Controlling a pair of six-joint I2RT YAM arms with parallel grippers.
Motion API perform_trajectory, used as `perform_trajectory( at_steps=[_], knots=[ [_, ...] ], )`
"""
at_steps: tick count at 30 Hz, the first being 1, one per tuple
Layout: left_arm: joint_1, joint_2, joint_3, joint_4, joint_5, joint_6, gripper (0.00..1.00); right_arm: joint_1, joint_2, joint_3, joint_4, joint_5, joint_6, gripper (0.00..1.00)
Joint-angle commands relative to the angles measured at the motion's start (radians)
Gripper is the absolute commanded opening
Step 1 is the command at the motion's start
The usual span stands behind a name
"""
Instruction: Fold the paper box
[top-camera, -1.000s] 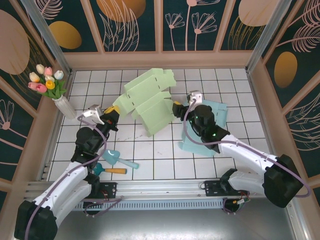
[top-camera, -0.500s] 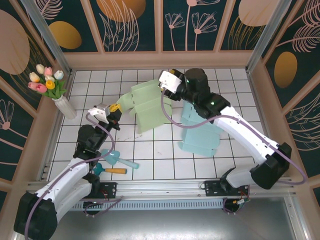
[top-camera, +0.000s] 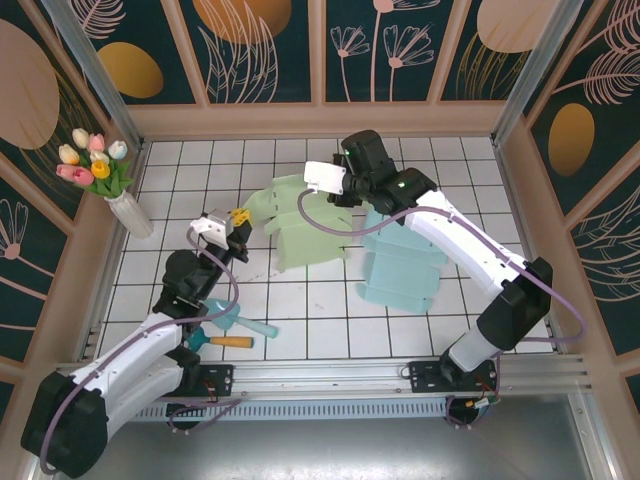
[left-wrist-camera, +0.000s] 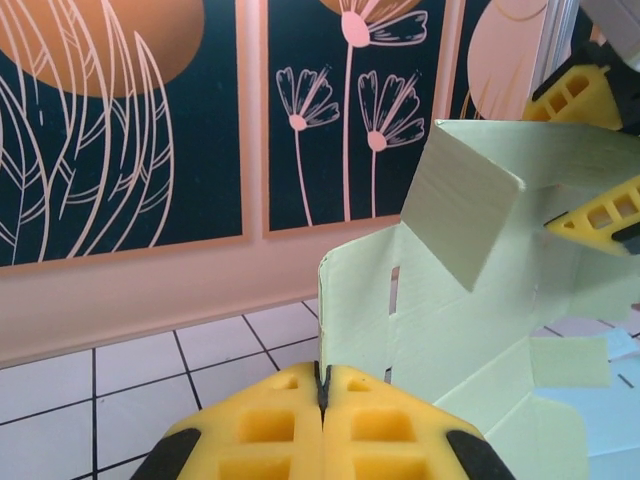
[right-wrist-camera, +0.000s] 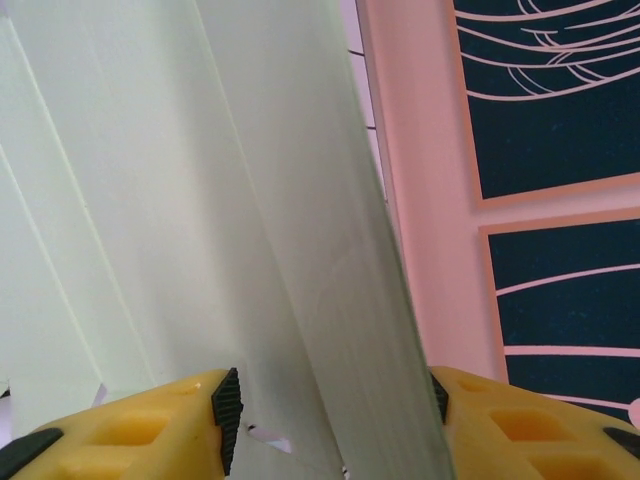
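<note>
The box (top-camera: 300, 225), pale green and half folded, stands near the middle of the tiled surface (top-camera: 330, 320), several of its panels raised and creased. The left tool (top-camera: 237, 220) is at the box's left edge; its yellow fingers (left-wrist-camera: 270, 430) are pressed together, with the corner of a box flap pinched in the seam between them. The right tool (top-camera: 332, 190) reaches down over the box's far edge; in the right wrist view its two fingers stand apart with an upright box panel between them, the panel's edge close by one finger; whether they press on it I cannot tell. A light blue sheet (top-camera: 405, 265) lies flat just right of the box; a blue scoop (top-camera: 225, 315) and an orange-handled brush (top-camera: 225, 341) lie on the near side of the box, to its left, well apart from it; a vase (top-camera: 128, 212) of tulips stands well left of the box, by the wall.
</note>
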Motion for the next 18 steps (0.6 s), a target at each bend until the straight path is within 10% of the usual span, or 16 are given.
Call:
perform_trajectory(
  at_steps=[1,18],
  knots=[
    [-0.027,0.016,0.042,0.004,-0.052,0.063,0.00,0.027,-0.031,0.040,-0.039,0.016,-0.054,0.53],
    [-0.040,-0.002,0.027,0.018,-0.064,0.064,0.00,0.036,-0.010,0.072,-0.090,0.091,-0.085,0.33]
  ],
)
